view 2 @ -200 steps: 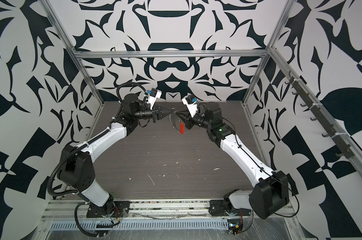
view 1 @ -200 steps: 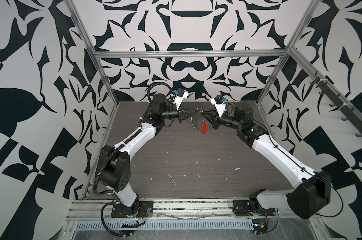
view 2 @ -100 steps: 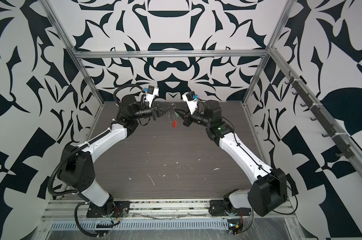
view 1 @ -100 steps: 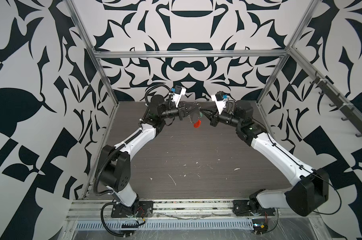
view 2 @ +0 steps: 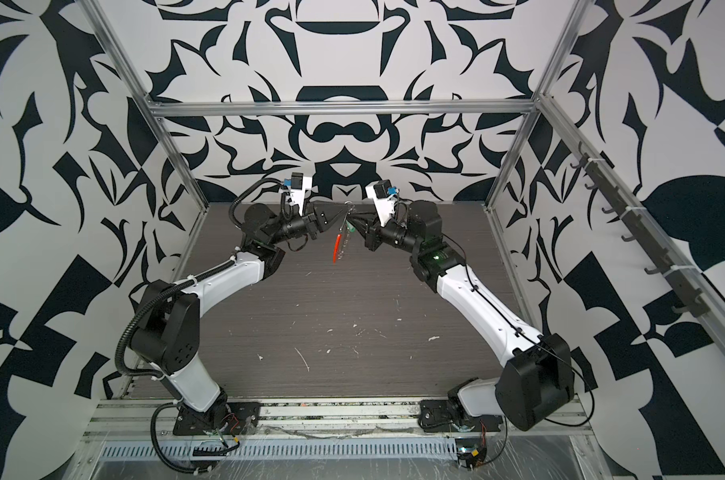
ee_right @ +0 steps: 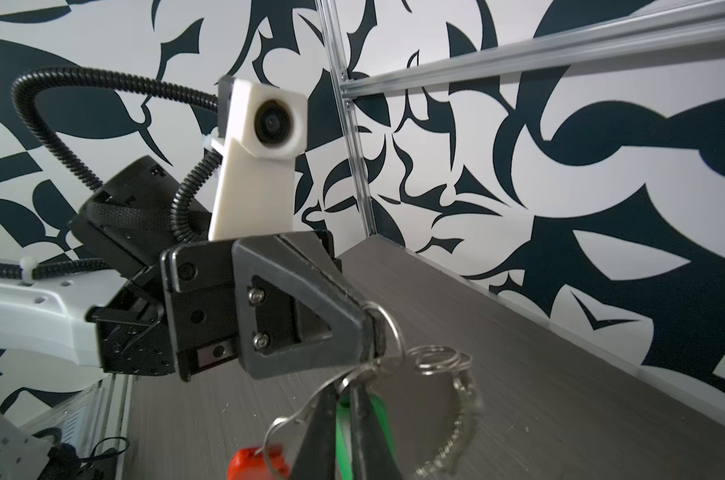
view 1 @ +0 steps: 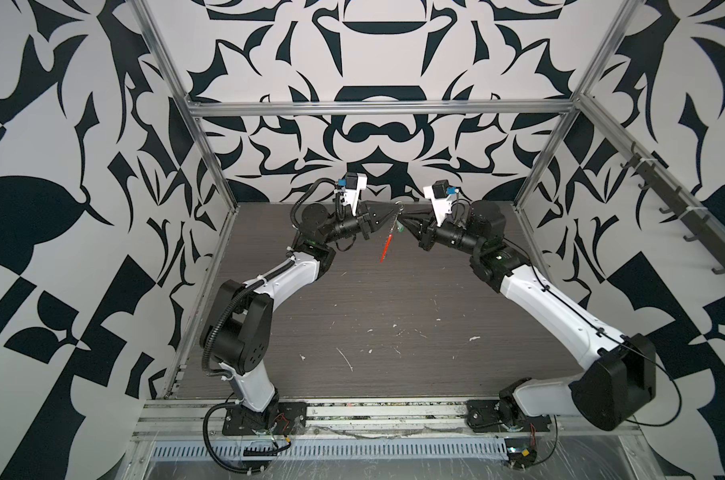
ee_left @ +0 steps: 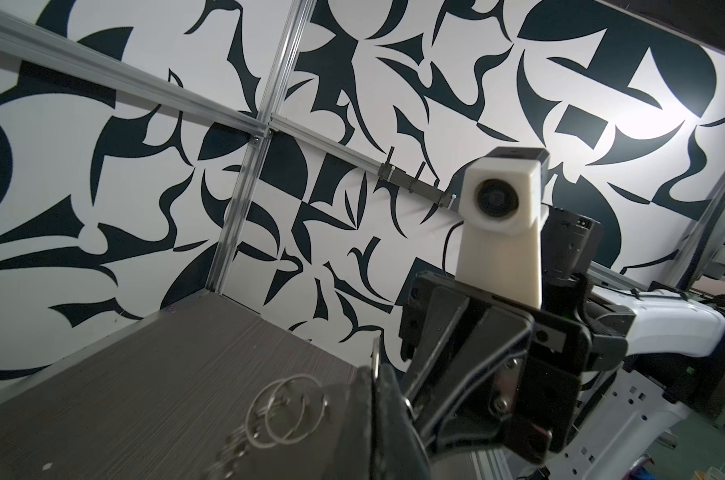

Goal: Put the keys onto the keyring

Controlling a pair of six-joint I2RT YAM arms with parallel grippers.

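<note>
Midair, green key tag (ee_right: 343, 424) beside wire keyring (ee_right: 400, 332), its label unreadable

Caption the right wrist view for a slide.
Left gripper clamps the keyring; green key tag between the fingers of the right gripper; red tag dangling nearby.

You have a dark wood-grain table (view 1: 394, 299), with white flecks (view 1: 346, 359) scattered over its near half. Behind the table, an aluminium crossbar (view 1: 377, 109) spans the black-and-white patterned wall (view 1: 377, 50). Right of the table runs a hook rail (view 1: 670, 191), and in front of it lies a slotted duct (view 1: 327, 451).
</note>
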